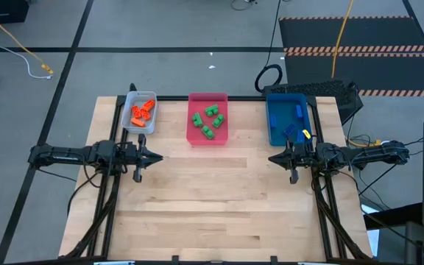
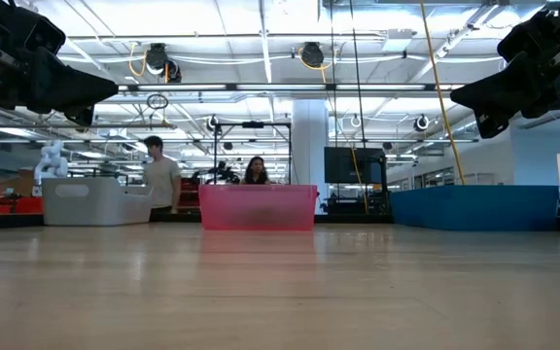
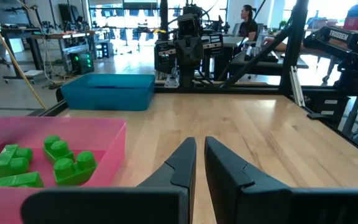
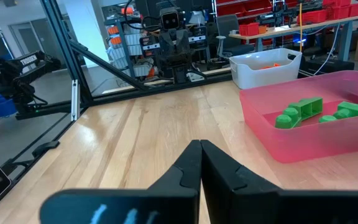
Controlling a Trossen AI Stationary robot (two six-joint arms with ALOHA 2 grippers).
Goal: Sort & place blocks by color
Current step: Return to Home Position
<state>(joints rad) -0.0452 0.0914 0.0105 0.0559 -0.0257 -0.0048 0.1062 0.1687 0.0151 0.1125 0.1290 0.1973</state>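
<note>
Orange blocks (image 1: 143, 112) lie in the grey tray (image 1: 130, 118), green blocks (image 1: 208, 119) in the pink tray (image 1: 191, 131) and blue blocks (image 1: 294, 121) in the blue tray (image 1: 272, 118), all at the table's far side. My left gripper (image 1: 157, 156) hangs shut above the bare wood just near of the grey tray, pointing toward the table's right. My right gripper (image 1: 273, 157) hangs shut near of the blue tray, pointing left. The green blocks (image 3: 42, 163) show in the left wrist view past my left gripper (image 3: 199, 146), and again as green blocks (image 4: 309, 111) in the right wrist view beside my right gripper (image 4: 200, 146).
The three trays stand in a row along the far edge. The wooden tabletop (image 1: 212, 199) stretches between and near of both arms. Black frame rails (image 1: 328, 206) run down both sides. People stand in the room behind the pink tray (image 2: 258, 206) in the low view.
</note>
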